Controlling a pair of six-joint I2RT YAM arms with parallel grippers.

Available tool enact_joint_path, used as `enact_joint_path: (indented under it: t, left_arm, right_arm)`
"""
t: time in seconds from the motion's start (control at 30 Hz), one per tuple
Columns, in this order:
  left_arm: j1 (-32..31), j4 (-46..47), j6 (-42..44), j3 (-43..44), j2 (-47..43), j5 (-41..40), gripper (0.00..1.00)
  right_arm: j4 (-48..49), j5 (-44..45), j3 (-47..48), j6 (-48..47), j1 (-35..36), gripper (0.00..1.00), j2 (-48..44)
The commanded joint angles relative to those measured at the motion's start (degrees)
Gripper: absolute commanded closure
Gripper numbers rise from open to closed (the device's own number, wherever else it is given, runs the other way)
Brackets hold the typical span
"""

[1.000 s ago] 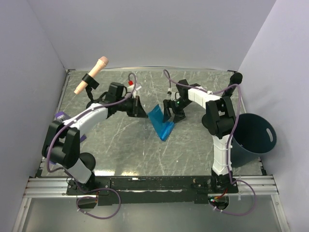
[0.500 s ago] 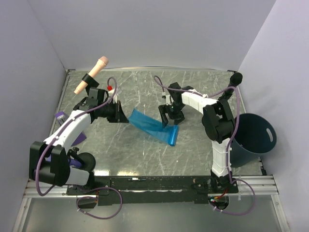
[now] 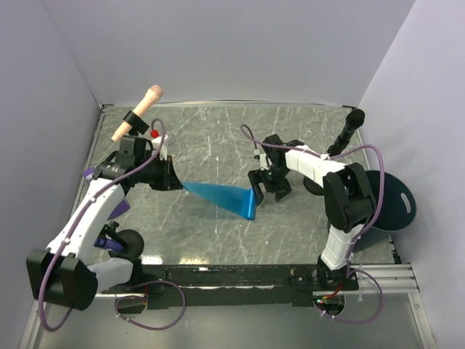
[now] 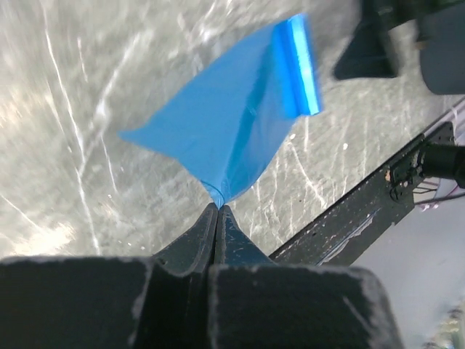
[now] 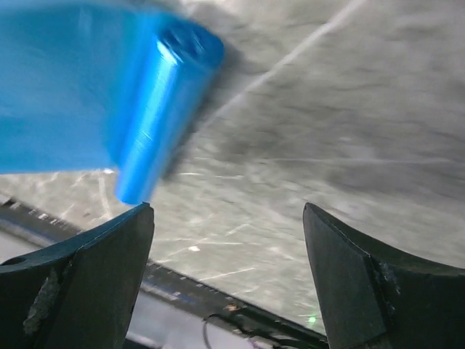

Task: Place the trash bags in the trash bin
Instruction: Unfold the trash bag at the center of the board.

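A bright-blue trash bag (image 3: 221, 195) stretches as a narrow sheet over the table, ending in a small tight roll (image 3: 253, 204). My left gripper (image 3: 179, 184) is shut on the sheet's pinched left corner; in the left wrist view the film (image 4: 232, 131) fans out from the closed fingertips of that gripper (image 4: 217, 208). My right gripper (image 3: 270, 190) stands open just right of the roll. In the right wrist view the roll (image 5: 156, 109) lies beyond the left fingertip, and nothing sits inside the gripper (image 5: 229, 209). The dark trash bin (image 3: 396, 207) sits at the right edge, partly hidden by the right arm.
A beige-headed microphone (image 3: 138, 113) on a stand rises at the back left, and a black microphone (image 3: 348, 129) at the back right. A round black stand base (image 3: 125, 241) sits near the left arm's base. The black front rail (image 3: 240, 276) borders the table.
My left gripper has pulled leftward with the bag's corner, drawing the sheet out longer. The roll stayed about where it was. My right gripper has moved slightly right and down, with its jaws wider.
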Motion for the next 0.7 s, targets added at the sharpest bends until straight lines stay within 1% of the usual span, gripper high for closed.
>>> enact_joint_path:
  t: [0.0,0.1,0.23,0.3,0.5,0.67]
  left_arm:
    - [0.17,-4.51,5.22,5.26,-3.21,1.87,0.99]
    - [0.17,-5.92,7.60,7.02,-4.09,2.39,0.99]
    - [0.17,-7.06,9.45,9.83,-4.36,3.36,0.99]
    - [0.25,-7.68,12.08,11.58,-4.09,3.36,0.99]
    - [0.34,-10.58,15.60,20.98,-2.34,6.60,0.99]
    - [0.34,-12.86,16.74,25.65,-1.89,7.05,0.99]
  right_arm:
    - [1.64,-7.80,2.16,1.35,0.93,0.11,1.95]
    - [1.28,-10.00,6.99,0.82,1.11,0.11,5.56]
    - [1.63,-18.86,11.66,1.88,0.67,0.11,9.52]
    - [1.81,-21.42,13.15,2.32,1.02,0.12,10.84]
    - [1.11,-18.97,15.36,4.07,2.95,0.11,13.30]
    - [1.90,-19.85,15.45,5.83,3.74,0.10,14.97]
